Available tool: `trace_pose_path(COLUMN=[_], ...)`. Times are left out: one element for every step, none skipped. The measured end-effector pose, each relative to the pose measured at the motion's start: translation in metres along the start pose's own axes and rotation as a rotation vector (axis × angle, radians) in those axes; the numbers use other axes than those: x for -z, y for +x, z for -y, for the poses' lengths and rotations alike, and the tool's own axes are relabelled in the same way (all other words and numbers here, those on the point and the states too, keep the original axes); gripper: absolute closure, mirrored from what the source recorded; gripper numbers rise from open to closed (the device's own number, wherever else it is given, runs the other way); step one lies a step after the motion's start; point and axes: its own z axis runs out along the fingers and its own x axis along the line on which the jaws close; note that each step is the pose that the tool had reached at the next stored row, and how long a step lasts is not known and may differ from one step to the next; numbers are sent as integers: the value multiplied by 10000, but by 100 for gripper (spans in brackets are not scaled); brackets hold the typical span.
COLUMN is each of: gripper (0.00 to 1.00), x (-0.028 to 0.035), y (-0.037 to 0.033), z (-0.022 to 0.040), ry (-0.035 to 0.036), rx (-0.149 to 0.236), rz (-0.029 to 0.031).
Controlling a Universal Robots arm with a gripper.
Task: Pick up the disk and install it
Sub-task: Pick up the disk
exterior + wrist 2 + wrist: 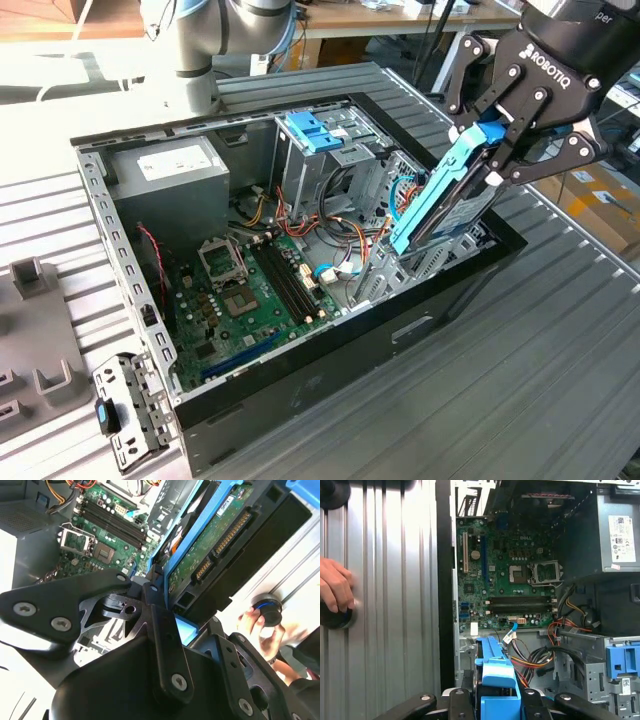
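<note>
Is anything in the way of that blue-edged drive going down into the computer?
Nothing solid shows. The pincer holds the disk tilted, its lower end over the open computer case. Loose orange and red cables lie right beside that end and might snag.

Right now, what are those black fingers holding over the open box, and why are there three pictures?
That is a robot arm. Its black fingers are shut on the disk, a flat computer part with blue rails, held tilted over an open computer case. Inside the case lie a green circuit board and a grey box. The case sits on a ribbed metal table. The exterior view comes from a camera standing off the arm. Both wrist views come from cameras riding on the arm, looking past the fingers into the case. A person's hand rests on a round black thing on the table beside the case.
</note>
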Motion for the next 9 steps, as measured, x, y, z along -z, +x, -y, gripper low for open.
trace_pose_path(gripper=[63, 63, 63, 63, 63, 63, 63, 63, 63], x=[-8, -20, -28, -33, -41, -44, -46, -48, -54], y=[0, 0, -1, -1, -2, -3, -4, -6, -10], z=[9, 21, 31, 38, 47, 52, 57, 74, 100], ry=[-1, -2, -4, -5, -15, -23, -32, -45, -49], rx=[0, 1, 9, 29, 128, 218, 310, 451, 463], rz=[0, 1, 1, 1, -2, -3, -5, -1, 24])
